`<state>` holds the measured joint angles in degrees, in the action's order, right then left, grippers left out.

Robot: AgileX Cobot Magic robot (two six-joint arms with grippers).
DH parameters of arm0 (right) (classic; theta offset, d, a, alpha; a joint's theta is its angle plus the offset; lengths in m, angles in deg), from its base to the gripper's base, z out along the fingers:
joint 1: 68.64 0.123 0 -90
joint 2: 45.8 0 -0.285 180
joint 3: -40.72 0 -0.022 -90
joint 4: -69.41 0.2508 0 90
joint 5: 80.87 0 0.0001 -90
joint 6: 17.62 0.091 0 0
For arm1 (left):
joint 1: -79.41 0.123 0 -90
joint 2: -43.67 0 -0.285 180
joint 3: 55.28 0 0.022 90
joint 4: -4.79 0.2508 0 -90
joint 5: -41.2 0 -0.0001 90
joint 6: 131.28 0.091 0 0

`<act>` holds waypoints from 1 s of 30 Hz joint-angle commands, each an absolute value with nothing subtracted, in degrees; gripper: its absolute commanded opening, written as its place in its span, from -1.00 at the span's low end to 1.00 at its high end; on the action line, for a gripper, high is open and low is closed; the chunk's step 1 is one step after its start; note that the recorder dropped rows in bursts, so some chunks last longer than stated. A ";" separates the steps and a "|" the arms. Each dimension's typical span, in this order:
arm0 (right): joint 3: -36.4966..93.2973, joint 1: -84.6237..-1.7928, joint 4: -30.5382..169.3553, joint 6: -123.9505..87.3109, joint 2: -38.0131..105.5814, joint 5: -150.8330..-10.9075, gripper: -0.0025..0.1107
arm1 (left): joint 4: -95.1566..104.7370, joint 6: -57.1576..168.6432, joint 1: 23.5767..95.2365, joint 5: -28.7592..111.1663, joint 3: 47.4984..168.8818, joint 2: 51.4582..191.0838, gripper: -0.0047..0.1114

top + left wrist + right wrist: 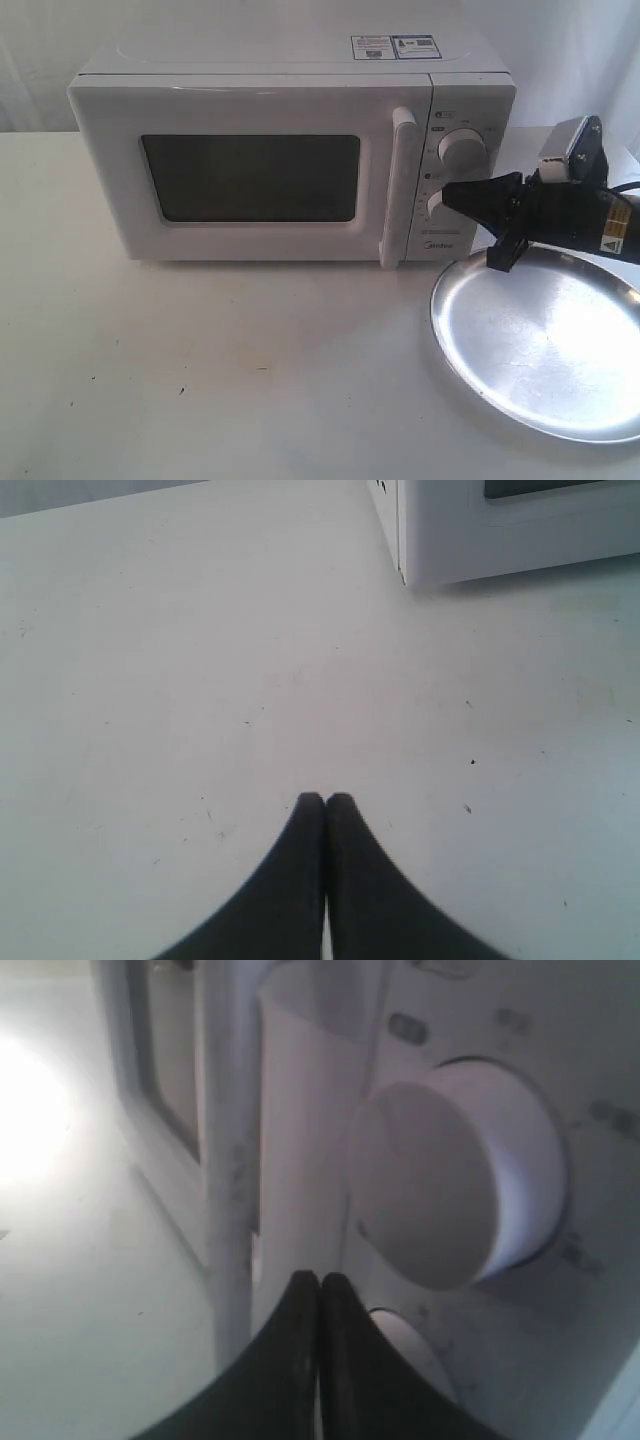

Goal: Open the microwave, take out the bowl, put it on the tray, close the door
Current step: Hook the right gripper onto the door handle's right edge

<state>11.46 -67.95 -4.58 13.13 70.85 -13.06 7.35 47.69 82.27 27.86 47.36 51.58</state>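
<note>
The white microwave (290,160) stands at the back of the table with its door (250,175) closed, and the bar handle (398,185) is vertical at the door's right side. My right gripper (450,195) is shut and empty, its tip in front of the lower dial (437,205), just right of the handle. In the right wrist view that gripper (320,1280) points at the lower dial, below the upper dial (455,1185). The silver tray (545,345) lies empty at the front right. The bowl is hidden. My left gripper (325,800) is shut over bare table.
The white tabletop (200,370) spreads in front of the microwave. In the left wrist view a lower corner of the microwave (410,540) sits beyond the gripper. My right arm's body (580,205) hangs above the tray's far rim.
</note>
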 commanded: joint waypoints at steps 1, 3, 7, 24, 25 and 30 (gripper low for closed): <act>11.73 -67.80 -0.20 9.52 72.07 -10.91 -0.90 | 6.99 47.49 82.03 27.92 47.50 51.46 -0.92; 11.73 -66.38 -0.20 9.52 72.07 -11.50 -0.69 | 6.99 47.49 82.03 27.92 47.50 51.46 -0.92; 11.73 -61.01 -0.64 6.56 72.07 -11.07 0.01 | 6.99 47.49 82.03 27.92 47.50 51.46 -0.92; 13.37 -50.82 5.35 1.98 72.37 -21.84 -0.29 | 6.99 47.49 82.03 27.92 47.50 51.46 -0.92; 13.37 -50.82 5.35 1.85 72.37 -21.84 -0.42 | 6.99 47.49 82.03 27.92 47.50 51.46 -0.92; 13.37 -50.82 5.35 1.75 72.37 -21.82 -0.96 | 6.99 47.49 82.03 27.92 47.50 51.46 -0.92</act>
